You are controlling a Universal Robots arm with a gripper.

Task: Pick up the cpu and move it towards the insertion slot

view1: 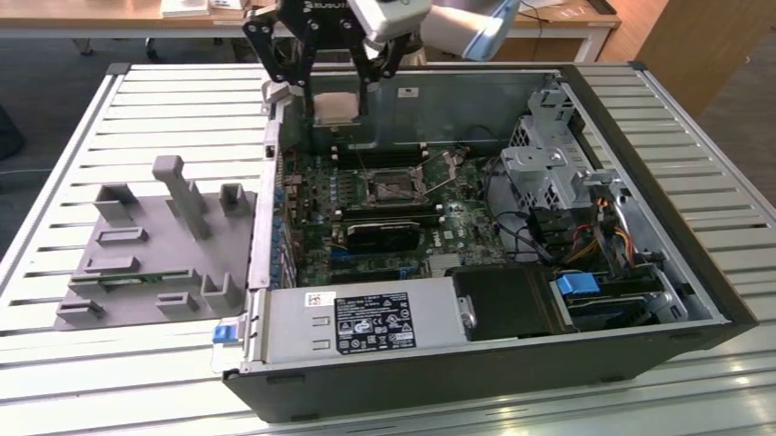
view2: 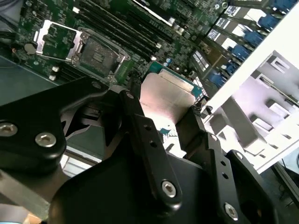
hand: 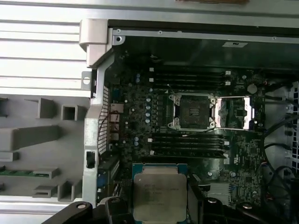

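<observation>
In the exterior view, a pale slatted metal bench (view1: 85, 163) fills most of the frame, with a wooden-topped desk (view1: 570, 18) on white legs and dark flooring along the upper edge. One open dark computer case (view1: 485, 381) lies on the bench at centre and right, its green circuit board (view1: 363, 209) facing up. One grey plastic holder (view1: 158, 245) with several upright blocks sits at the left, just beside the case. At upper centre the black two-fingered tool (view1: 337, 107) hangs over the case's far wall, closed on the cpu, a small flat square chip with a pale silvery top (view1: 337, 106), which is clear of the board. Below it, near the frame's centre, lies the insertion slot, a square dark-centred socket in a silvery bracket (view1: 394, 184), well apart from the chip.

In the second wrist view, the tool (view2: 163, 116) has its two black fingers (view2: 140, 126) on opposite edges of the cpu (view2: 166, 95) at centre. The slot (view2: 98, 51) sits at upper left, seemingly with its bracket swung open beside it.

In the first wrist view, the cpu (hand: 160, 196) is at bottom centre, the slot (hand: 194, 112) right of centre, and the holder (hand: 37, 140) at the left.
</observation>
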